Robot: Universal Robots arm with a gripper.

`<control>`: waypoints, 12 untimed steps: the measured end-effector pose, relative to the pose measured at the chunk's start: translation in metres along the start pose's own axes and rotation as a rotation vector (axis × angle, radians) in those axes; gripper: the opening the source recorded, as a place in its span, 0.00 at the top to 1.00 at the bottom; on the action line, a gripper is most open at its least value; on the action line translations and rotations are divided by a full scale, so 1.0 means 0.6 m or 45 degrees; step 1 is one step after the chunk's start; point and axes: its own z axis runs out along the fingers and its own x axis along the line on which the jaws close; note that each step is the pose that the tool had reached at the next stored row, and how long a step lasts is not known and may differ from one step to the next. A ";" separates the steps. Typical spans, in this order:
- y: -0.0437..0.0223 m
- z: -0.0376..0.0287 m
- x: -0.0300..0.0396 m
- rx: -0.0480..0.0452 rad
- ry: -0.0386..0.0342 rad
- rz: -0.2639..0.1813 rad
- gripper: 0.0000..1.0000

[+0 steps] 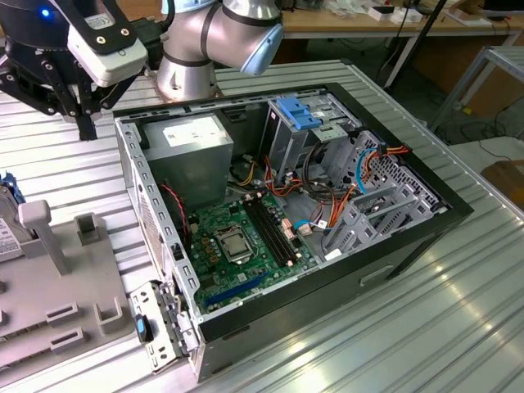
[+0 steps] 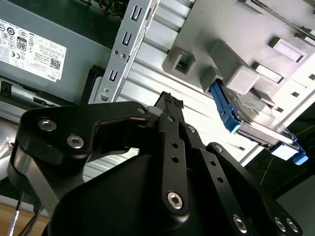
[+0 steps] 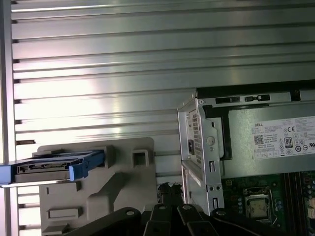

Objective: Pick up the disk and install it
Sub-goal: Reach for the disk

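The disk [image 3: 49, 165], a flat drive with bright blue rails, stands on edge in a slot of the grey fixture [image 3: 123, 182] beside the open computer case [image 1: 393, 246]. The second wrist view shows the disk [image 2: 256, 115] from another side, still in the fixture. At the exterior view's left edge just a sliver of the disk [image 1: 4, 221] is visible. My gripper [image 1: 80, 123] hangs above the table between fixture and case, apart from the disk. Its black fingertips [image 2: 170, 103] sit together, shut on nothing. The gripper [image 3: 170, 189] is also in the first wrist view.
The case holds a grey power supply [image 1: 192, 139], a green motherboard [image 1: 237, 241], a blue-latched silver drive cage [image 1: 303, 123] and orange cables. The case's metal rear wall [image 3: 199, 157] stands close to the gripper. The ribbed metal table [image 1: 393, 336] surrounds everything.
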 end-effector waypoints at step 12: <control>-0.003 -0.001 0.043 0.000 -0.0001 0.000 0.89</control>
